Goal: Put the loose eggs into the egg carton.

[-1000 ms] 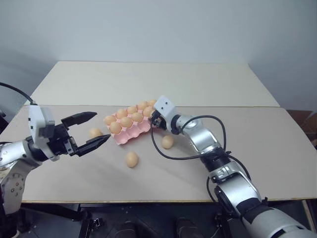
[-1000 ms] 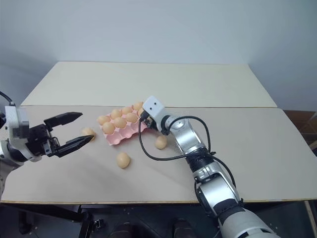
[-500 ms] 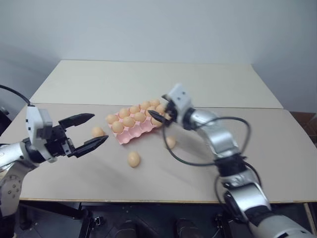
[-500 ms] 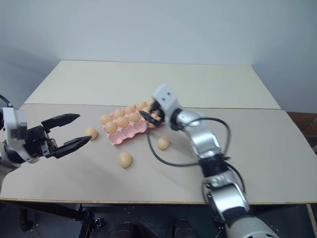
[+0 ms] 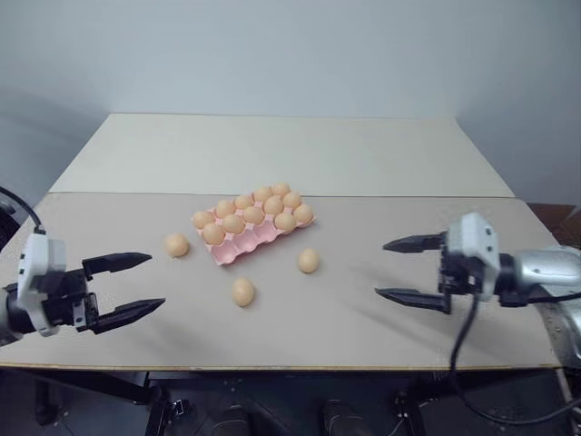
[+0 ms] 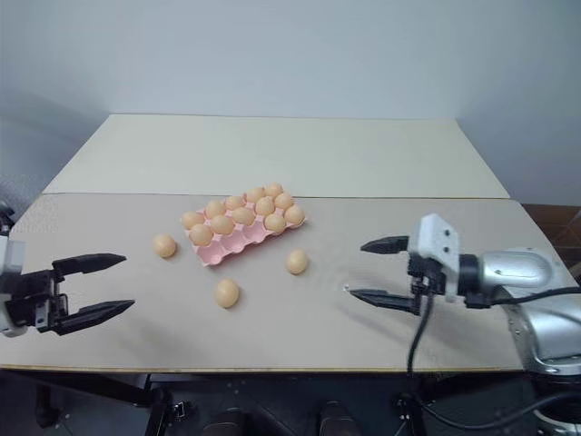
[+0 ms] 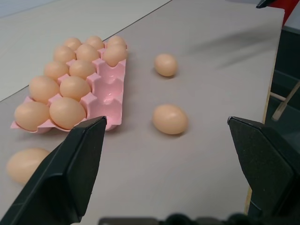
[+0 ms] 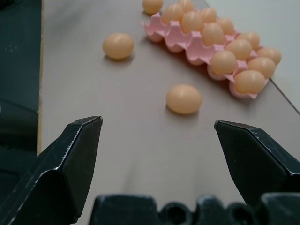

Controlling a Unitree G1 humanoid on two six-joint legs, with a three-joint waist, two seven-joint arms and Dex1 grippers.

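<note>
left hand (image 5: 123,286): open, empty | right hand (image 5: 404,270): open, empty | egg carton (image 5: 243,245): mid-table | three loose eggs (image 5: 241,292) nearby

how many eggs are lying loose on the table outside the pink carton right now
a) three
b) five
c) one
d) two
a) Three loose eggs lie on the table outside the egg carton: one to its left, one in front of it, and one nearer its right end. Both grippers hang open, apart from them.
</note>
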